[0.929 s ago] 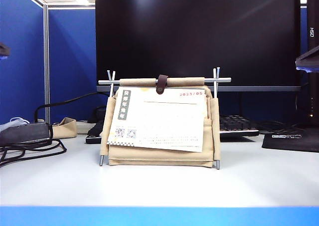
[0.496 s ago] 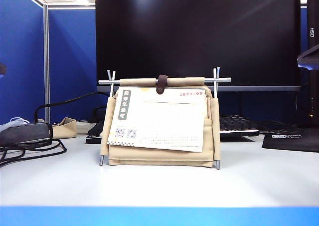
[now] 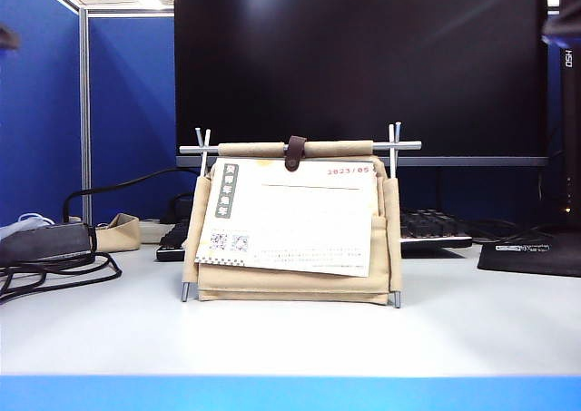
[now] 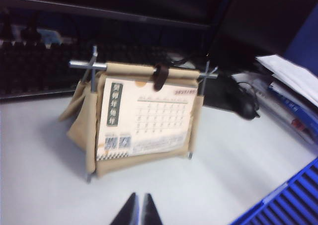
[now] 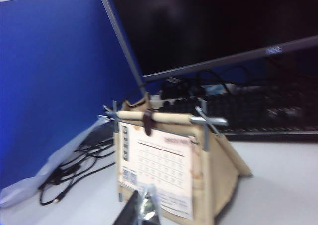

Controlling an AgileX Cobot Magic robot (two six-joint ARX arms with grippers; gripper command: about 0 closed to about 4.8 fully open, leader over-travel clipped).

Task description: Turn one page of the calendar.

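Note:
The calendar [image 3: 290, 284] stands mid-table, a beige fabric pouch stand on thin metal rods with a brown strap [image 3: 295, 152] at the top. Its front page [image 3: 290, 216], white with "2023/05" in red, a grey vertical label and two QR codes, hangs flat and slightly askew. My left gripper [image 4: 139, 207] is shut and empty, hovering over the table in front of the calendar [image 4: 144, 115]. My right gripper [image 5: 144, 205] is shut and empty too. It hovers in front of the page's [image 5: 159, 165] lower edge, apart from it.
A large dark monitor [image 3: 363, 66] and a keyboard [image 3: 436, 225] stand behind the calendar. Black cables [image 3: 54, 270] and a grey pouch lie at the left, a black mat [image 3: 536, 252] at the right. Blue partitions close the left side. Papers [image 4: 293, 81] lie at one side.
In the exterior view the dark arm parts at the left and right edges have moved upward. The calendar and its page have not moved.

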